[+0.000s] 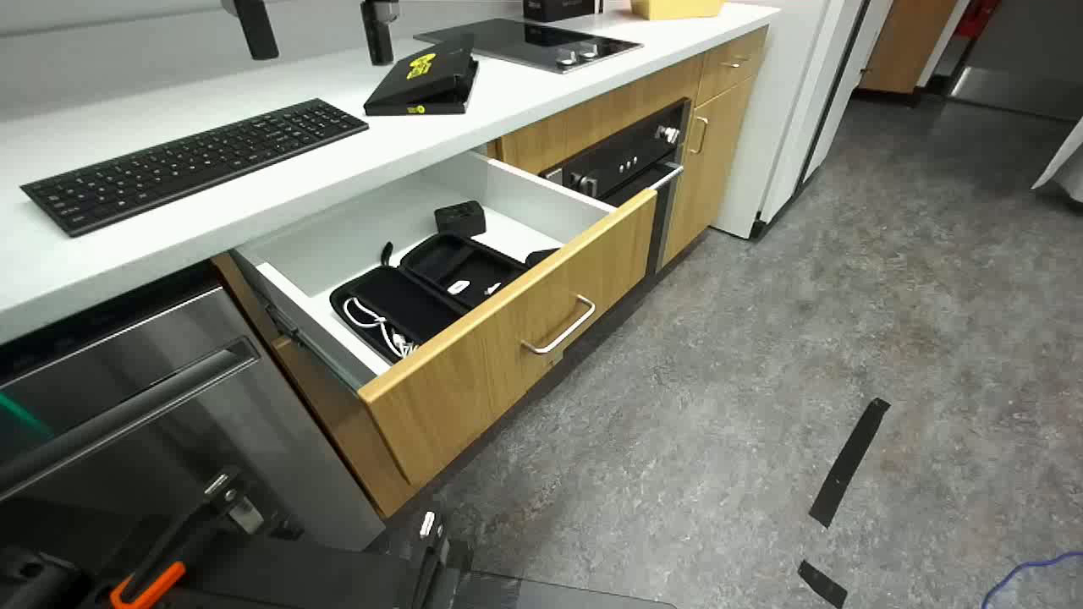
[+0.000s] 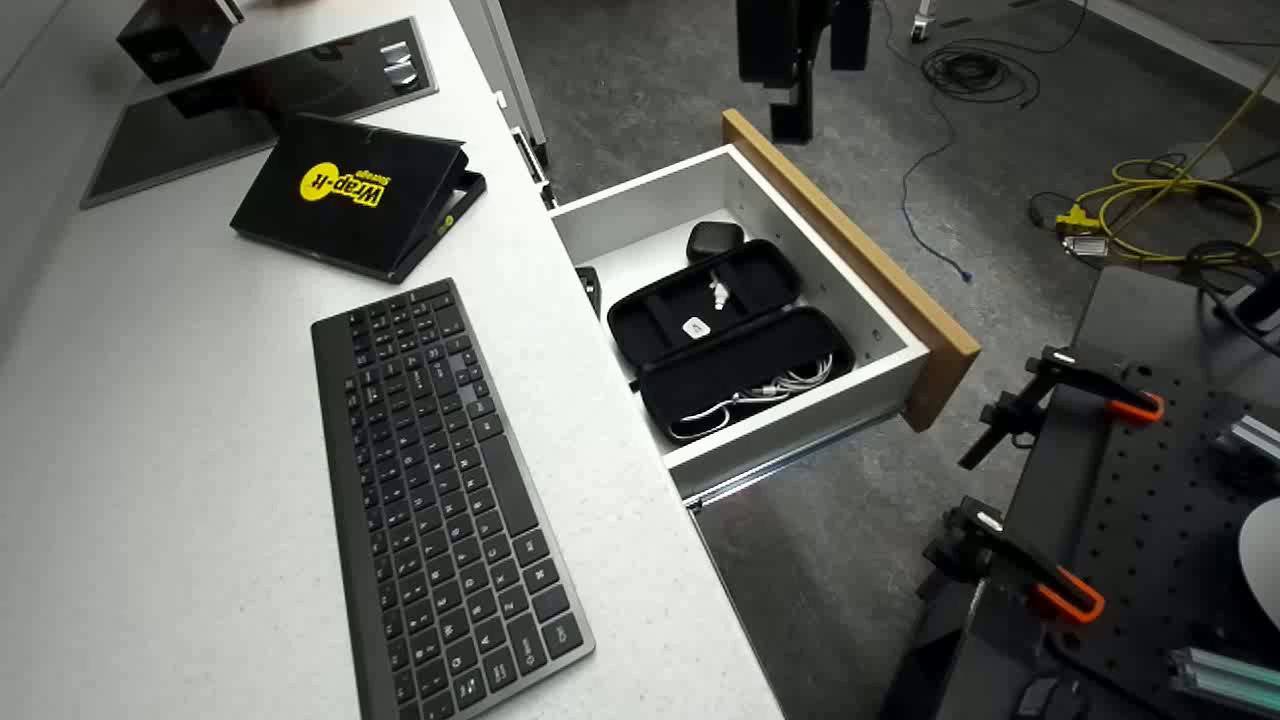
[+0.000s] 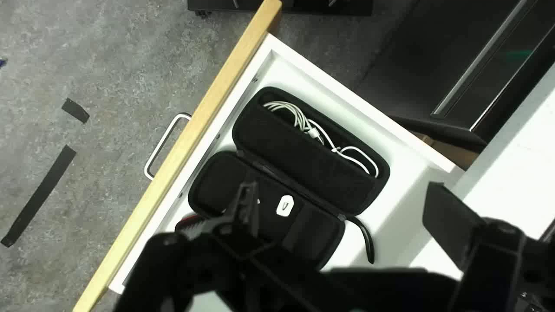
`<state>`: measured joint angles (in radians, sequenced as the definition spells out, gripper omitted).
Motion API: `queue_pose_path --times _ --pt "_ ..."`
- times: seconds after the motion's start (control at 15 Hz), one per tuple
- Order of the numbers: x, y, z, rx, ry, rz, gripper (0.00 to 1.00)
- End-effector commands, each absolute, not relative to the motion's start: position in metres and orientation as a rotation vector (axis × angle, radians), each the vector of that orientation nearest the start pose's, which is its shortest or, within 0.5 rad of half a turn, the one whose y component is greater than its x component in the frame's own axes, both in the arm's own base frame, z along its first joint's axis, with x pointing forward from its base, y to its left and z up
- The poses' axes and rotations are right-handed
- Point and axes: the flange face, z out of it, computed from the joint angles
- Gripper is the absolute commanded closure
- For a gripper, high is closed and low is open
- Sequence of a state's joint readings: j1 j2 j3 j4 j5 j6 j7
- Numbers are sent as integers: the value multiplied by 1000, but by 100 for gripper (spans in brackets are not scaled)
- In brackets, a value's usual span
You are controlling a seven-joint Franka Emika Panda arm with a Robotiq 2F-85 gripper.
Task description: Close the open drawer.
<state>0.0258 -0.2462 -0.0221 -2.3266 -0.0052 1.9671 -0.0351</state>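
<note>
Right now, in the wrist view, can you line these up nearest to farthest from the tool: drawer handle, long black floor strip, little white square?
1. White square, in the open black case.
2. Drawer handle, outside the front panel, picture-left of the tool.
3. Long black strip, on the floor, farther left.

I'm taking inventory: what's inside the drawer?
The drawer holds an open black case with white cables and small white items, a black box and rounded black object; anything beneath is covered.
</note>
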Motion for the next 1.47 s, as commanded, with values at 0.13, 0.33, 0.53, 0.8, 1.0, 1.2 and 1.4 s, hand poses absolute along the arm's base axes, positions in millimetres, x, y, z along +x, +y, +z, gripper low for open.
queue_pose_path --times 0.13,0.33,0.53,0.8,1.0,1.2,1.4 --pt "454 1 428 -3133 -66 180 0" --pt "456 -22 411 -3167 -20 192 0" --pt "456 -66 380 -3188 104 237 0" --pt "450 -138 331 -3221 317 240 0" --pt "445 -180 300 -3201 465 260 0" --pt "437 -182 296 -3169 446 302 0" --pt "436 -186 289 -3153 461 321 0"
